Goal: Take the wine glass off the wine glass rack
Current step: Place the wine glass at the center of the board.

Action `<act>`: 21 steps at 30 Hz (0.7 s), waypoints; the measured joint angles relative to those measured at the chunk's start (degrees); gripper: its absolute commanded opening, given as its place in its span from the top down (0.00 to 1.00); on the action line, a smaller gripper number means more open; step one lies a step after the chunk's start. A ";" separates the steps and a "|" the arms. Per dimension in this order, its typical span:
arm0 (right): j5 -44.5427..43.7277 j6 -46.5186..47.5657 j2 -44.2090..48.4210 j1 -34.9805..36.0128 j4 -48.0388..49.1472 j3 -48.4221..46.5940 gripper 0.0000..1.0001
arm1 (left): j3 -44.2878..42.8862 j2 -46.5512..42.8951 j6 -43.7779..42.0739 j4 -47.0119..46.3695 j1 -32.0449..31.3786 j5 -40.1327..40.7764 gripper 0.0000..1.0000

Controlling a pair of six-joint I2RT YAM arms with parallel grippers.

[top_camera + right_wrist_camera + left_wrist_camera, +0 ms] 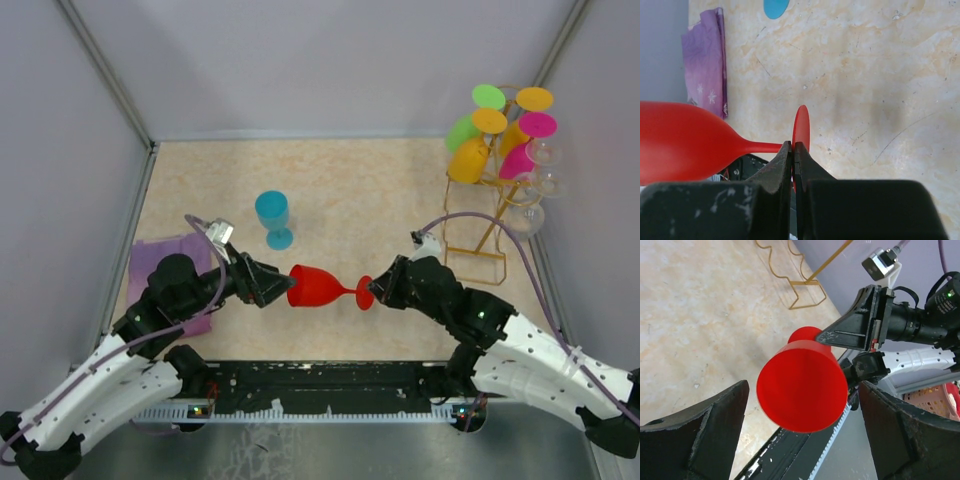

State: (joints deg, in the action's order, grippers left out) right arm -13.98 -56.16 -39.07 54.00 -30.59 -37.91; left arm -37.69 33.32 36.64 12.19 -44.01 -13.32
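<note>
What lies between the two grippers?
A red wine glass, sideways: foot pinched in the right gripper, bowl facing the open left gripper. The top view shows it.

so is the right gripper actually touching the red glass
Touching. The right wrist view shows the right gripper with its fingers shut on the foot of the red wine glass, where the stem meets it.

Wine glass (318, 287): solid red, opaque. Wine glass rack (478, 243): gold wire. Green glass (465, 128), yellow-orange glasses (470, 158), magenta glass (520, 158): plain, saturated. Clear glasses (535, 185): colourless. Blue glass (272, 215): cyan-blue. Cloth (705, 60): purple, small white star print. Table (350, 190): beige, marbled, faint darker veins. Left gripper (272, 283), right gripper (376, 291): black, pale scuffs on edges. Arms (540, 355): white shells, black joints. Walls (330, 60): pale grey-lilac.
</note>
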 measured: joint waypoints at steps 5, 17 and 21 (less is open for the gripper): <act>-0.79 -0.50 1.92 0.00 0.26 0.07 1.00 | 2.75 -7.06 1.46 0.15 0.02 5.86 0.09; -1.84 -0.66 3.76 0.00 2.10 0.07 1.00 | 6.40 -5.27 5.49 -4.74 0.02 7.63 0.26; -1.86 -0.46 3.76 0.00 2.38 0.07 1.00 | 7.48 -0.68 8.15 -8.87 0.02 4.66 0.36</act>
State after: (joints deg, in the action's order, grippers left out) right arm -15.84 -56.62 -35.31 54.00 -28.21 -37.85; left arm -30.22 32.64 44.80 3.31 -43.99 -8.67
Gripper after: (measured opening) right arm 0.009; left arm 0.713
